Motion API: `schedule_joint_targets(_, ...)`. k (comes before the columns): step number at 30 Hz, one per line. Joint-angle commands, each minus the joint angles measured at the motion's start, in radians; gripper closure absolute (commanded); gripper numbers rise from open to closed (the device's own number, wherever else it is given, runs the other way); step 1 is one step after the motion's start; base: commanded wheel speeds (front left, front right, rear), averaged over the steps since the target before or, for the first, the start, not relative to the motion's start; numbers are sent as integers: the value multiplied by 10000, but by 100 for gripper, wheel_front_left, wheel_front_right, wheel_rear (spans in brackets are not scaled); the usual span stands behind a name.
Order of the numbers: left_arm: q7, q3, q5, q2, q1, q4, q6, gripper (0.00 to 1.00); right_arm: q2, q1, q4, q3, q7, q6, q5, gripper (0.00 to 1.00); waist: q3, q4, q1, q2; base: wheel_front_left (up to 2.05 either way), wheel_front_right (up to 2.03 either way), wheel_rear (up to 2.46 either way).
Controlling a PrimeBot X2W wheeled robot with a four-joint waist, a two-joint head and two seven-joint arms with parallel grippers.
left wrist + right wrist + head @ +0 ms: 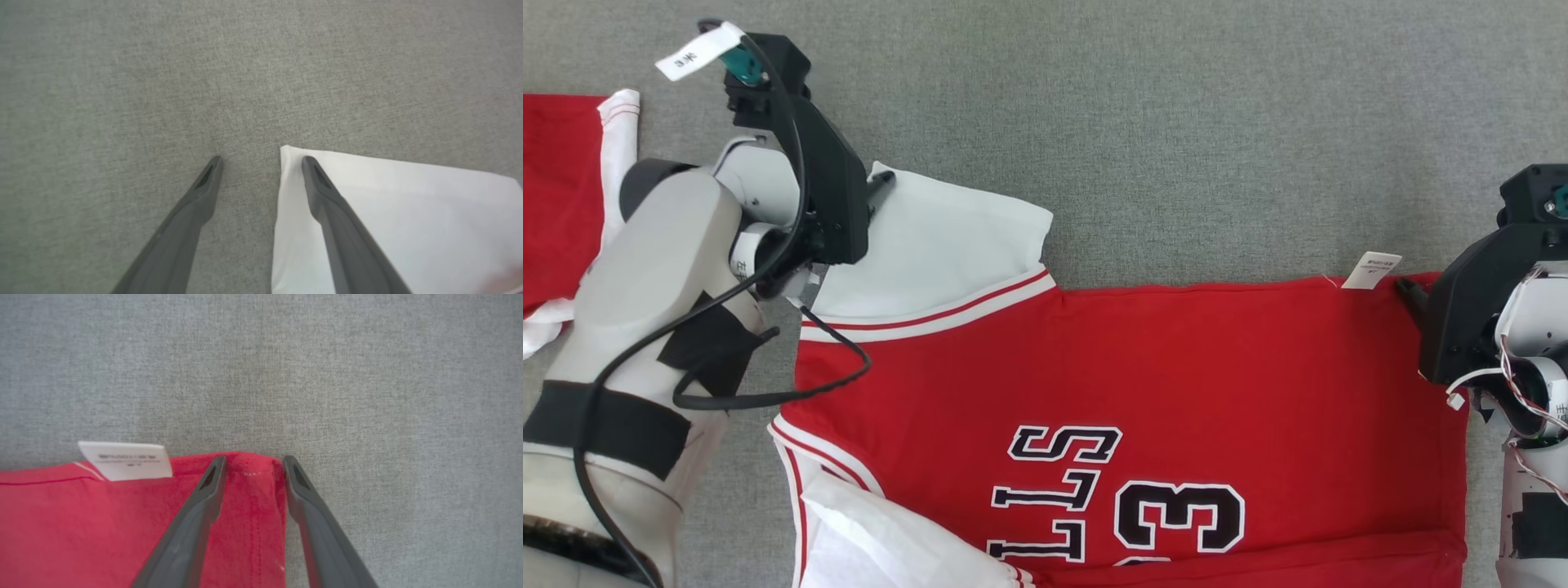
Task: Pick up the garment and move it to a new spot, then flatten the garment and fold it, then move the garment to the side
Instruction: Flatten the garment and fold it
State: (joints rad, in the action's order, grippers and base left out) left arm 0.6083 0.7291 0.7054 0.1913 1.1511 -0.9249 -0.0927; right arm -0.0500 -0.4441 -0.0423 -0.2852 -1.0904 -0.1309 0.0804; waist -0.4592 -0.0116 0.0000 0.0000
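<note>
Found garment (1176, 367) spread flat across centre and lower part of the head view, on grey surface (1176, 122). Noted right gripper (254, 458) part open, straddling red hem corner. Noted left gripper (262, 160) spread wide, straddling white sleeve (388, 212) edge. Judged likely to skew or wrinkle if lifted one-handed, and any shallow pinch liable to slip.

A red garment (1176, 367) with black lettering lies flat on the grey cloth surface (1176, 122), one white sleeve (931, 237) spread toward the upper left. The left gripper (880, 189) sits at that sleeve's far corner. The right gripper (1411, 298) meets the hem corner beside a white tag (1370, 269). Another red-and-white piece (556, 180) lies at the left edge
</note>
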Motion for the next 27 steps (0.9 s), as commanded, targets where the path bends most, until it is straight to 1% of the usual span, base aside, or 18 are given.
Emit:
schedule_joint_targets(1, 243, 170, 148, -266, -507, -26, -124, 0, -14, 63, 52, -5, 35, 4, 14, 29, 55, 19, 0, 0, 0, 0, 0)
schedule_joint_targets(4, 213, 200, 171, -184, -641, 101, -126, 0, -14, 112, 102, 77, 55, 4, 51, 29, 121, -25, 0, 0, 0, 0, 0)
schedule_joint_targets(5, 184, 218, 157, -154, -696, 121, -107, 2, -14, 119, 114, 99, 54, 4, 63, 35, 127, -48, 0, 0, 0, 0, 0)
schedule_joint_targets(6, 159, 223, 170, -154, -756, 150, -82, 5, -15, 118, 120, 116, 55, 4, 66, 38, 125, -66, 0, 0, 0, 0, 0)
schedule_joint_targets(7, 120, 222, 195, -161, -801, 180, -74, 20, -17, 117, 115, 130, 54, 4, 59, 45, 116, -83, 0, 0, 0, 0, 0)
schedule_joint_targets(8, 104, 228, 212, -164, -831, 199, -75, 45, -19, 120, 105, 132, 55, 4, 42, 52, 104, -95, 0, 0, 0, 0, 0)
schedule_joint_targets(9, 94, 226, 226, -152, -845, 210, -63, 52, -19, 123, 95, 131, 66, 4, 6, 53, 92, -108, 0, 0, 0, 0, 0)
schedule_joint_targets(10, -11, 217, 207, -124, -836, 238, -18, 56, -19, 120, 91, 124, 75, 4, -31, 55, 81, -120, 0, 0, 0, 0, 0)
schedule_joint_targets(11, -62, 210, 176, -88, -819, 260, -2, 63, -19, 116, 97, 116, 84, 4, -52, 57, 74, -132, 0, 0, 0, 0, 0)
schedule_joint_targets(12, -99, 223, 135, -45, -794, 271, 36, 81, -19, 117, 106, 114, 91, 4, -60, 62, 67, -143, 0, 0, 0, 0, 0)
schedule_joint_targets(13, -148, 236, 89, 3, -768, 281, 67, 93, -19, 114, 118, 112, 105, 4, -60, 64, 60, -152, 0, 0, 0, 0, 0)
schedule_joint_targets(14, -170, 241, 71, 36, -759, 280, 77, 100, -19, 108, 137, 104, 128, 4, -57, 73, 57, -160, 0, 0, 0, 0, 0)
schedule_joint_targets(16, -157, 251, 95, 66, -782, 282, 57, 100, -19, 103, 179, 96, 162, 4, -52, 88, 60, -165, 0, 0, 0, 0, 0)
schedule_joint_targets(17, -58, 271, 179, 70, -848, 269, 15, 100, -20, 116, 226, 87, 196, 4, -17, 100, 77, -159, 0, 0, 0, 0, 0)
schedule_joint_targets(21, -157, 249, 284, 56, -868, 374, -34, 100, -19, 127, 216, 76, 342, 4, 45, 100, 123, -78, 0, 0, 0, 0, 0)
schedule_joint_targets(24, -522, 133, 319, 19, -815, 520, 63, 100, -19, 154, 171, -41, 459, 4, 46, 100, 219, 46, 0, 0, 0, 0, 0)
schedule_joint_targets(27, -937, -122, 533, -147, -916, 757, 70, 100, -19, 229, 130, -208, 508, 4, 133, 100, 337, 200, 0, 0, 0, 0, 0)
